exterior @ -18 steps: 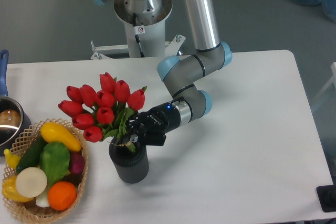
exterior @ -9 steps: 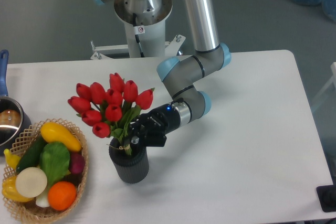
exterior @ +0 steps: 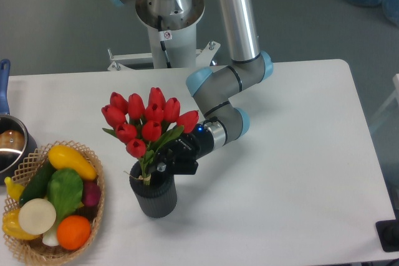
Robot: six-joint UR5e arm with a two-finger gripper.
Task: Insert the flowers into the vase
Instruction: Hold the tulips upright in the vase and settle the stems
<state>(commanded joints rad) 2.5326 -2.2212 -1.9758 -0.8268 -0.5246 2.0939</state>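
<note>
Over vase (exterior: 153, 194), flowers (exterior: 147, 123) now more upright vs. 1 s ago, tool (exterior: 163, 165) clamped on stems

A robot arm (exterior: 235, 23) of smooth silver tubes, with grey joint housings capped in pale blue. Its white pedestal carries a small warning sticker. At its end, a black gripper (exterior: 163, 167) beside a small blue light.

No words or numbers can be made out. One small round red-and-white sticker (exterior: 166, 35) sits on the white robot pedestal column (exterior: 171, 45) — a sign of some kind, too small to read.
</note>
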